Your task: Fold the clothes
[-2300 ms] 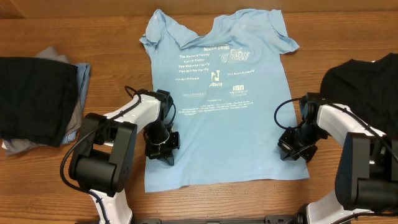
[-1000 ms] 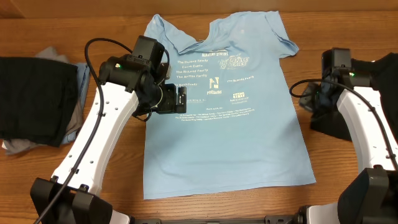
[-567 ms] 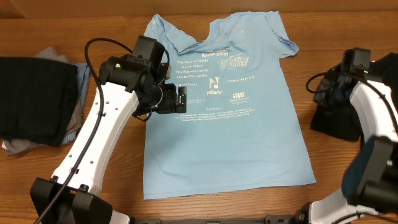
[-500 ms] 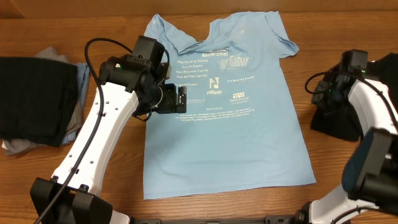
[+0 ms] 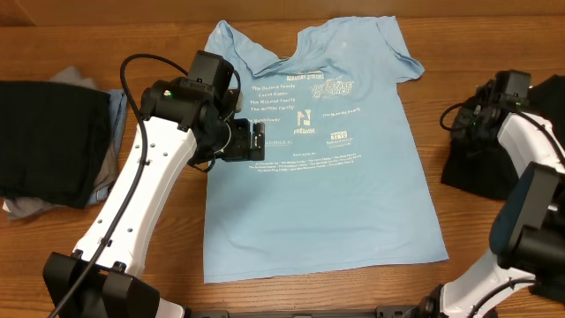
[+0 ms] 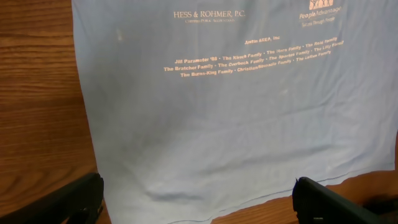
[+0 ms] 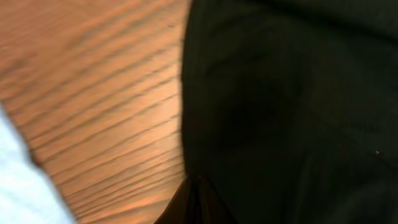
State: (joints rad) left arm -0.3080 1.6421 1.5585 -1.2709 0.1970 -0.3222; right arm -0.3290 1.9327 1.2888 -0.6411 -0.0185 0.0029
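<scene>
Sky-blue T-shirt (image 5: 327,194) flat | left pincer (image 5: 250,140) released above its edge | right pincer (image 7: 196,202) clenched over black shirt (image 5: 477,168)

Wooden table (image 5: 494,35) across the whole overhead view, warm mid-brown. Grain along the table from left to right, in long streaks, some darker, some more red. Soft and even light from above, only weak shadows on the table. Same wood in both wrist views: sharp grain in the left, blurred in the right.
</scene>
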